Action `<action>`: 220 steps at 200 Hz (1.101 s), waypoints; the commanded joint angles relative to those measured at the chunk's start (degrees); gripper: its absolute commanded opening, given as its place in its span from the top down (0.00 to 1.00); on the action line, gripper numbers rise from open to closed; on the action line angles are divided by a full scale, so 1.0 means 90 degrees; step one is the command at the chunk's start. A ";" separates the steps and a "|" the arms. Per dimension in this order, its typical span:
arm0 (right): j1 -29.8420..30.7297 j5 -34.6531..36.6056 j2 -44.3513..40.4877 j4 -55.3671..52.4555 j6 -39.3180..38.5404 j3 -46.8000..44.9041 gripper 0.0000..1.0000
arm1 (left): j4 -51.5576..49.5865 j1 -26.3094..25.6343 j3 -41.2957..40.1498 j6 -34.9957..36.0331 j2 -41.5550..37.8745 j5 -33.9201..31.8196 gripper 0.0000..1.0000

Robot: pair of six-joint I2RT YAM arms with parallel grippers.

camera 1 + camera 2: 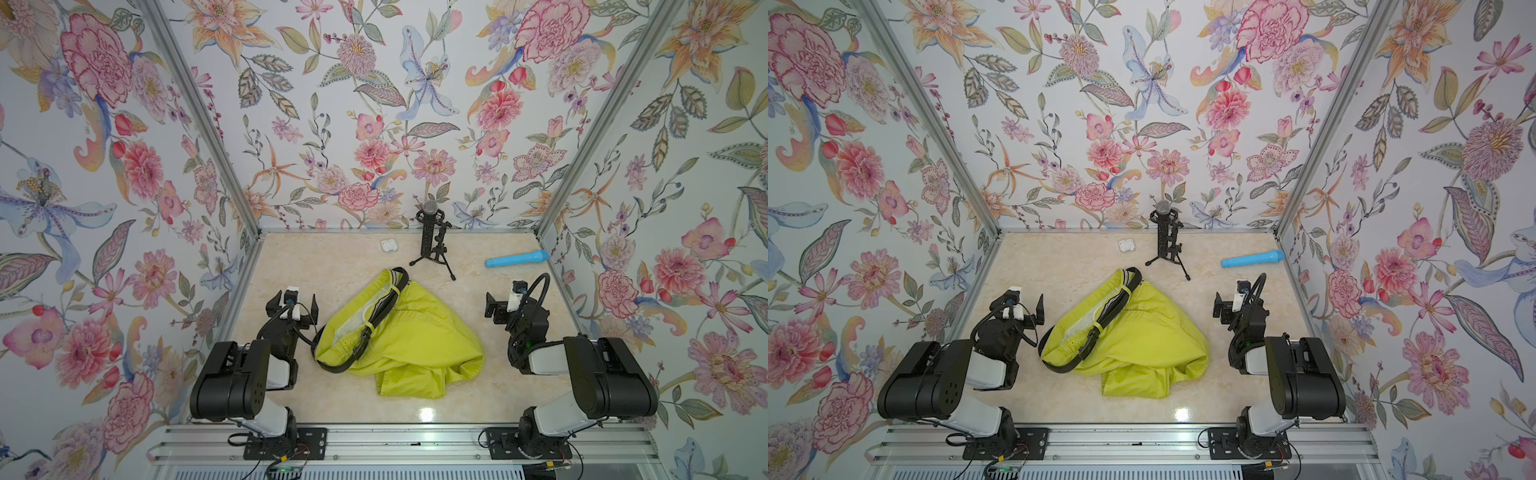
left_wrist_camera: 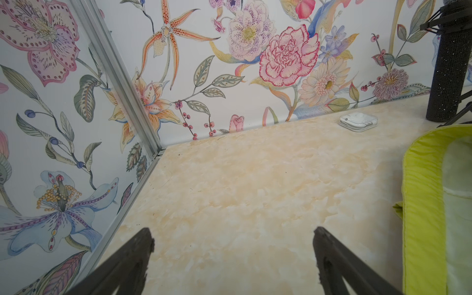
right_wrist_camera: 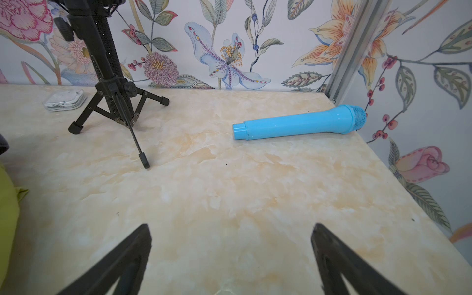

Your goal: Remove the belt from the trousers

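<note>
The yellow-green trousers [image 1: 419, 345] [image 1: 1142, 349] lie crumpled in the middle of the table in both top views, waistband turned toward the left arm. The black belt [image 1: 384, 305] [image 1: 1111, 311] runs through the yellow loops along the waistband, and its lower end curls around the near left corner of the garment. My left gripper [image 1: 294, 297] [image 2: 233, 233] hovers open just left of the waistband, over bare table, with the trousers' edge [image 2: 429, 204] beside it. My right gripper [image 1: 505, 298] [image 3: 230, 228] stands open to the right of the trousers, well apart, nothing between its fingers.
A black microphone on a tripod stand [image 1: 432, 243] [image 3: 107, 84] stands behind the trousers. A blue toy microphone [image 1: 517, 258] [image 3: 298, 122] lies at the back right. A small white case [image 1: 389, 246] [image 2: 358, 121] sits at the back. Floral walls close three sides.
</note>
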 commanded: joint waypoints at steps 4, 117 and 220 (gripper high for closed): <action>0.0239 -0.0240 -0.0959 -0.1263 -0.0367 0.0292 0.02 | -0.0624 -0.0329 -0.0044 0.0362 -0.0717 -0.0553 0.01; 0.3764 -0.0658 -0.0399 -0.3663 0.0944 0.1923 0.18 | -0.8830 -0.4911 0.3959 -0.0134 -0.0535 -0.2429 0.01; 0.4039 -0.1067 0.0734 -0.3063 0.1205 0.1456 0.37 | -1.0288 -0.4210 0.3386 -0.0146 -0.1317 -0.2389 0.18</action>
